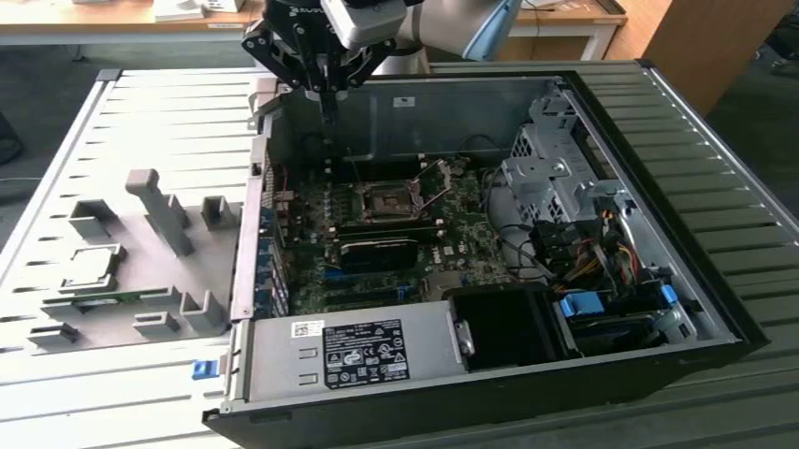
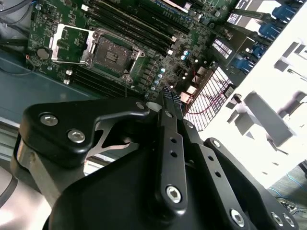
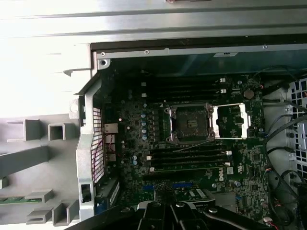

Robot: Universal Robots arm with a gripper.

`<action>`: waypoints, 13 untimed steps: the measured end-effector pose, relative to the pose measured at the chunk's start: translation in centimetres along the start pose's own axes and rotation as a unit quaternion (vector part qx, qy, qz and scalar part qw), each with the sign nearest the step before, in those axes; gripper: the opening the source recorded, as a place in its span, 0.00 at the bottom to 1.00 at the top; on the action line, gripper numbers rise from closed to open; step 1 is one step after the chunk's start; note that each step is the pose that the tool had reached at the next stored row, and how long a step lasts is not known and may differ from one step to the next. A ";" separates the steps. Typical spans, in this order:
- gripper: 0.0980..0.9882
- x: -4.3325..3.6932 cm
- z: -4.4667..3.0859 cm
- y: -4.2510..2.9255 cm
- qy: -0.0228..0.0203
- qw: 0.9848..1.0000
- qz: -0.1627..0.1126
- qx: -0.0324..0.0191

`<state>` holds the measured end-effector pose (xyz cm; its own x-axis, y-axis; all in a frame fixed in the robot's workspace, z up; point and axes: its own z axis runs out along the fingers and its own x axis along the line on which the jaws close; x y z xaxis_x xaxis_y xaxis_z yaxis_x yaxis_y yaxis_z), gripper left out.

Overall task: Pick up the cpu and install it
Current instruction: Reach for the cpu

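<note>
The cpu (image 1: 94,267), a silver-grey square chip, lies flat in the grey fixture plate (image 1: 125,309) at the exterior view's left, outside the computer case. My gripper (image 1: 328,114) hangs over the case's far wall, well away from the cpu, with its thin fingers pressed together and nothing between them. The shut gripper (image 2: 170,97) appears in the second wrist view and, as the gripper (image 3: 165,205), in the first wrist view. The black socket (image 1: 381,198) on the motherboard has its metal lid (image 3: 231,120) swung open, and the socket (image 3: 190,122) (image 2: 112,52) is bare inside.
The open computer case (image 1: 649,215) holds a drive cage (image 1: 556,168), bundled cables (image 1: 600,248) and a power supply (image 1: 362,351). Memory slots (image 3: 189,160) run beside the socket. Upright grey fixture blocks (image 1: 156,210) stand near the cpu. A slatted table (image 1: 724,168) lies beneath.
</note>
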<state>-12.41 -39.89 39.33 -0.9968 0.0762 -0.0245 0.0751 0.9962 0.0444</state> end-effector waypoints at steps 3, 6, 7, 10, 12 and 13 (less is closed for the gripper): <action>0.01 0.07 0.00 0.00 0.000 1.000 0.000 0.000; 0.01 0.13 -0.01 -0.01 0.000 1.000 0.000 0.000; 0.01 0.14 -0.01 -0.01 0.000 1.000 0.000 0.000; 0.01 0.21 -0.01 -0.02 0.000 1.000 0.000 0.000; 0.01 0.26 -0.01 -0.02 0.000 1.000 0.000 0.000; 0.01 0.28 -0.01 -0.02 0.000 1.000 0.000 0.000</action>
<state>-12.69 -39.89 39.33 -0.9968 0.0762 -0.0245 0.0751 0.9962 0.0443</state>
